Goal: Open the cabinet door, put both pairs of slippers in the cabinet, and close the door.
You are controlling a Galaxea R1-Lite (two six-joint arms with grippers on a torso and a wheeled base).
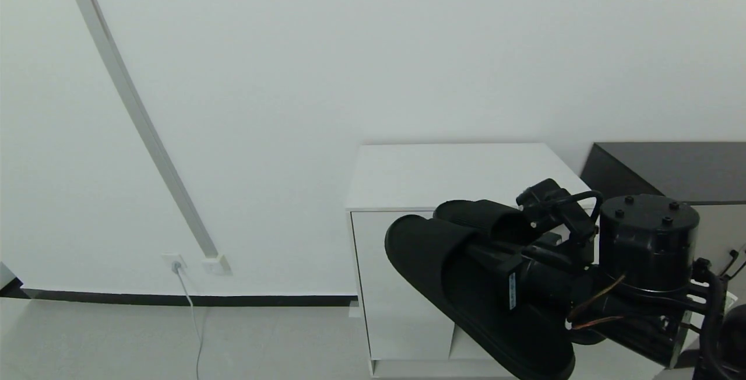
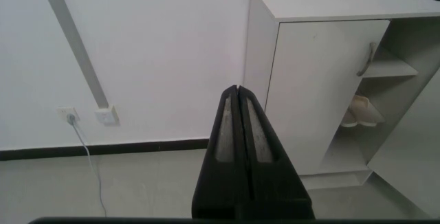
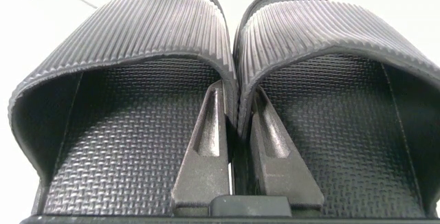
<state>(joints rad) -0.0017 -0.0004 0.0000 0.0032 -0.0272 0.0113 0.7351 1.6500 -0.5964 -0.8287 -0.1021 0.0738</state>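
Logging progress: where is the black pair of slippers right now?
Head view, right side: the black slippers are gripped by the right end effector, before the white cabinet.

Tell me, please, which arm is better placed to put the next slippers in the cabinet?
Right. The right end effector is shut on the black slippers, held in front of the white cabinet. The left end effector is shut and empty, pointing toward the cabinet's open side.

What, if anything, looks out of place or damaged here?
Nothing stands out. The right gripper pinches the black slippers by their inner edges, in front of the cabinet. A light pair lies neatly inside it. No damage or spill shows.
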